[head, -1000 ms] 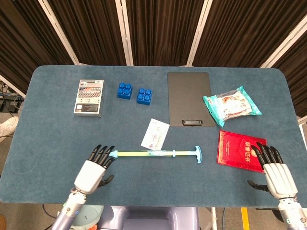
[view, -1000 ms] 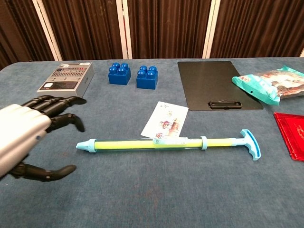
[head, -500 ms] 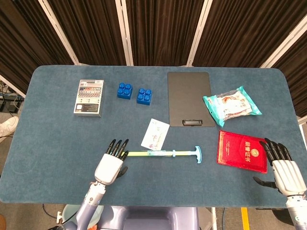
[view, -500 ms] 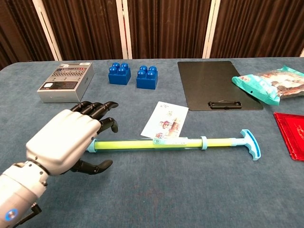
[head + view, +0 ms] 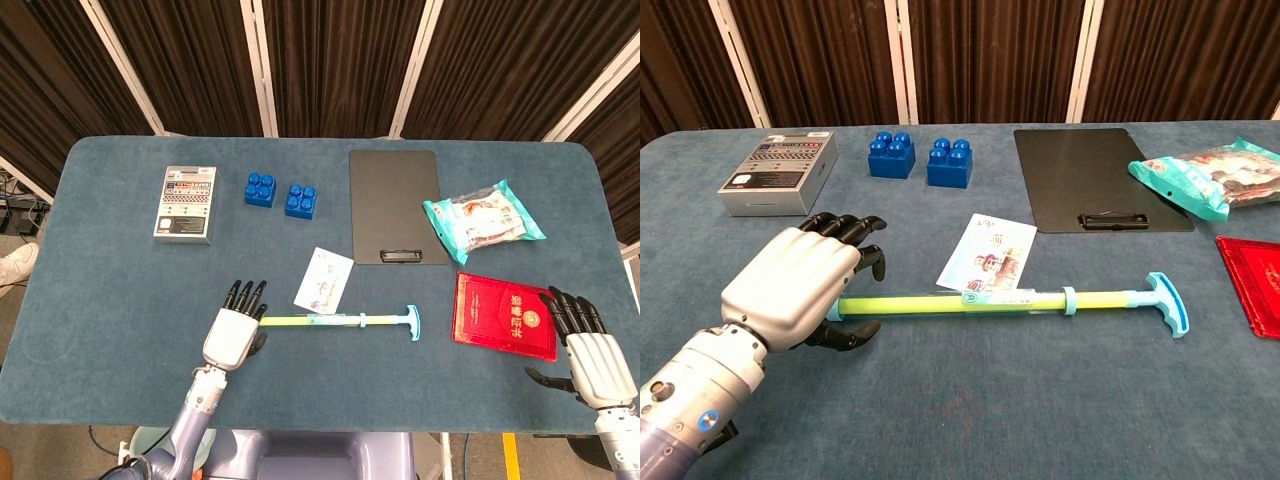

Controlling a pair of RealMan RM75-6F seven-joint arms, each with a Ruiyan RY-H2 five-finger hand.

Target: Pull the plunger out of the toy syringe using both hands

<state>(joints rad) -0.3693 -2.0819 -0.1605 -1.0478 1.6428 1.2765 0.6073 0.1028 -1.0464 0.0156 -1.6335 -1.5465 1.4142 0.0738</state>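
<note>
The toy syringe (image 5: 330,321) (image 5: 990,300) lies flat on the blue table, a yellow-green barrel with a light-blue T handle (image 5: 413,322) (image 5: 1167,303) at its right end. My left hand (image 5: 235,330) (image 5: 800,285) sits over the barrel's left end and hides the tip. Its fingers stretch forward above the barrel and the thumb curls in below it, with no firm grip showing. My right hand (image 5: 585,350) is open at the table's front right corner, beside the red booklet (image 5: 503,315) and far from the handle. The chest view does not show it.
A picture card (image 5: 324,280) lies just behind the barrel. Further back are a grey calculator box (image 5: 186,203), two blue bricks (image 5: 261,189) (image 5: 300,200), a black clipboard (image 5: 396,205) and a snack bag (image 5: 483,220).
My left hand has moved right from beside the syringe's tip to over the barrel's left end. My right hand has drifted slightly to the right. The syringe has not moved.
</note>
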